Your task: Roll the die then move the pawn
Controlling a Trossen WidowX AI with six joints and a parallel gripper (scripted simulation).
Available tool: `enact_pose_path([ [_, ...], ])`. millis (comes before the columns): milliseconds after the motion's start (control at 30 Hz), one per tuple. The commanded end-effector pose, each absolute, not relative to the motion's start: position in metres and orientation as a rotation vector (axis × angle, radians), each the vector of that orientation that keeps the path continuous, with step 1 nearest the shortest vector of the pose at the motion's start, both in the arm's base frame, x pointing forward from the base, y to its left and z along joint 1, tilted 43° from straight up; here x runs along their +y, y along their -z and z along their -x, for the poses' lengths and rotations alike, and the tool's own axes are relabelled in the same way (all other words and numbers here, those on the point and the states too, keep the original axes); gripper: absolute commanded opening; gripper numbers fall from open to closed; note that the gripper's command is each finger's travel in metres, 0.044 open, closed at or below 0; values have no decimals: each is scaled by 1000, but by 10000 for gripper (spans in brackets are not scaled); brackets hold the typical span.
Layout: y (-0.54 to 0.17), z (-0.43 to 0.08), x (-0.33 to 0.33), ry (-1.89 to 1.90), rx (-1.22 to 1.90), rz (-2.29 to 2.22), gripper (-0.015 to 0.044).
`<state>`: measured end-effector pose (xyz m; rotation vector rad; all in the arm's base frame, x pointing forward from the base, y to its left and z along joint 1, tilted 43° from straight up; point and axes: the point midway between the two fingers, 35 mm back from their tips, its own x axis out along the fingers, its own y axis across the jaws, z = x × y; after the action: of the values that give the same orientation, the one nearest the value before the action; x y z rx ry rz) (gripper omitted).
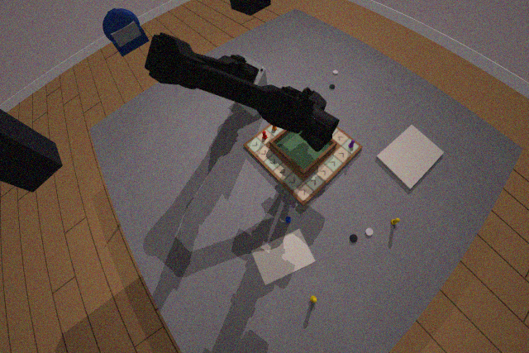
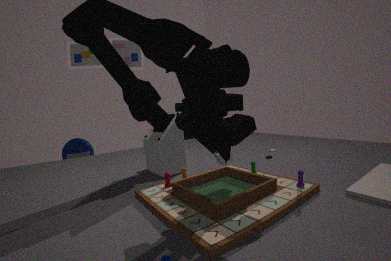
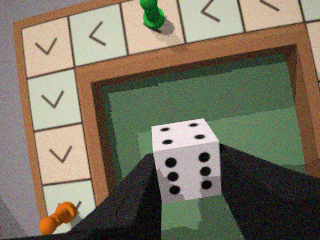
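My gripper [image 2: 223,159] [image 3: 183,157] is shut on the white die [image 2: 217,157] [image 3: 186,162], held in the air over the tray. In the wrist view one die face shows six pips and another shows four. The square tray [image 2: 195,199] [image 3: 94,150] has brown walls and a green floor, and sits in the middle of the board [image 1: 303,193] [image 2: 214,236] [image 3: 42,116]. The red pawn [image 1: 264,135] [image 2: 167,181] stands upright on the board's track near its left corner in the top and exterior views. It is out of the wrist view. The arm hides part of the tray in the top view.
On the track stand an orange pawn [image 1: 274,128] [image 2: 184,173] [image 3: 62,215], a green pawn [image 2: 253,167] [image 3: 153,17] and a purple pawn [image 1: 350,144] [image 2: 300,180]. Off the board are a blue pawn [image 1: 288,220], yellow pawns [image 1: 395,221] [image 1: 313,298], a pale slab [image 1: 410,155], a sheet [image 1: 301,250] and small discs.
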<state>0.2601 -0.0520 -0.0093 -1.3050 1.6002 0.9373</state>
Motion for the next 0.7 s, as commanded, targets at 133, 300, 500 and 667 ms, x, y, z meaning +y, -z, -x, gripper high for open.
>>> enact_pose_path([
  [133, 12, -258, -51, -1062, 1389, 1166, 0],
  [300, 12, -258, -52, -1105, 1226, 1105, 0],
  [500, 2, -261, -53, -1115, 1142, 1086, 0],
  [667, -32, -269, -53, -1115, 1141, 1087, 0],
])
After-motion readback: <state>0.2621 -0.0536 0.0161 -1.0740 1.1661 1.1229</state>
